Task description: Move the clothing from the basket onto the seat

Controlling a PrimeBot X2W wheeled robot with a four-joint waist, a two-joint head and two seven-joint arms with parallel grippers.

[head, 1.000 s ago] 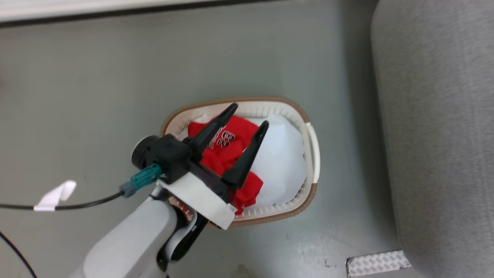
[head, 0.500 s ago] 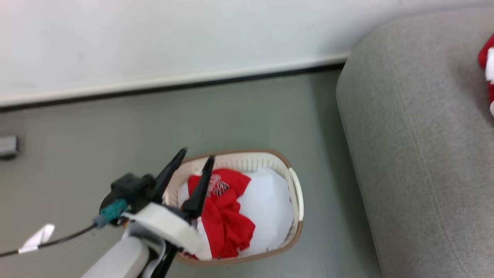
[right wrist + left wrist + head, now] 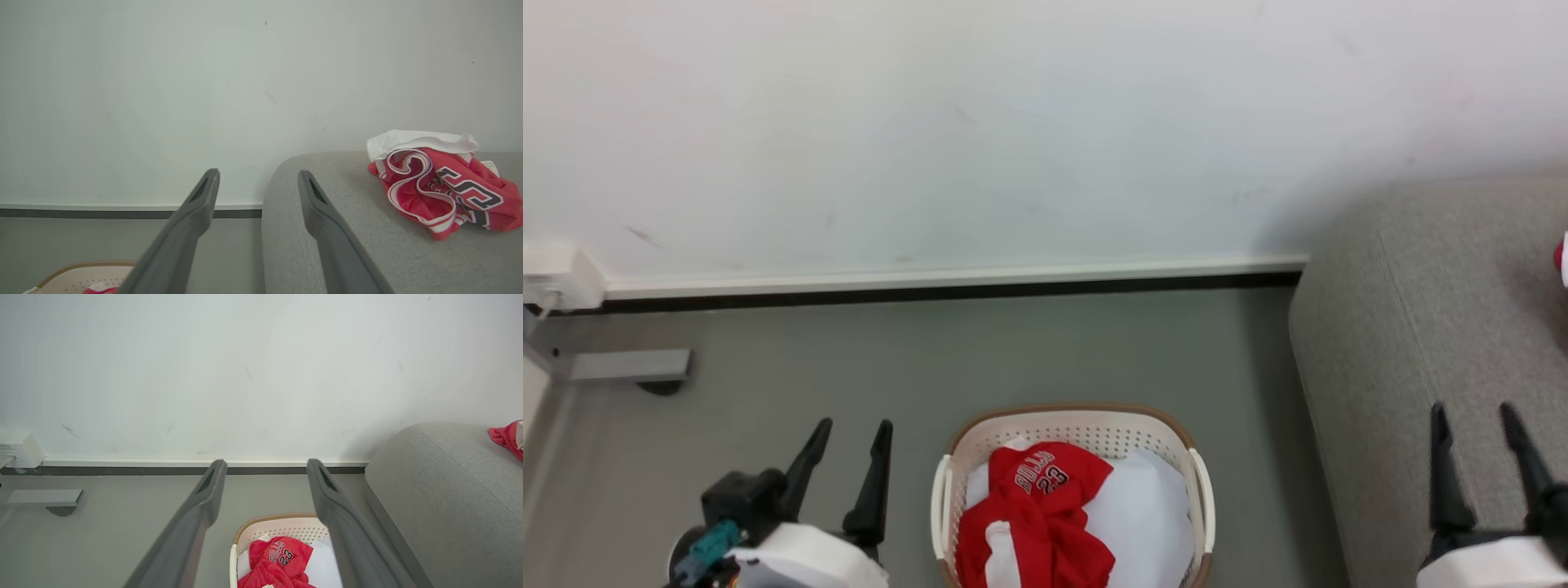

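Observation:
The cream basket [image 3: 1072, 425] [image 3: 274, 524] with a brown rim stands on the floor, holding a red jersey [image 3: 1045, 498] [image 3: 277, 555] numbered 23 and a white piece [image 3: 1143, 514]. My left gripper [image 3: 848, 429] [image 3: 263, 463] is open and empty, to the left of the basket and apart from it. The right gripper [image 3: 1474, 412] [image 3: 257, 173] is open and empty over the front of the grey sofa [image 3: 1421, 327] [image 3: 347, 228]. On the sofa lies a crumpled red and white garment [image 3: 439, 190] [image 3: 506, 437], its edge [image 3: 1561, 260] at the head view's right border.
A white wall with a dark baseboard [image 3: 931, 290] runs behind the basket. A grey bracket [image 3: 629, 366] and a white box [image 3: 556, 273] sit at the far left by the wall. Grey floor [image 3: 1013, 351] lies between wall, basket and sofa.
The head camera has tilted up, so the wall now shows. My left gripper has come off the basket's clothing to its left side, still empty. The right gripper has come into view.

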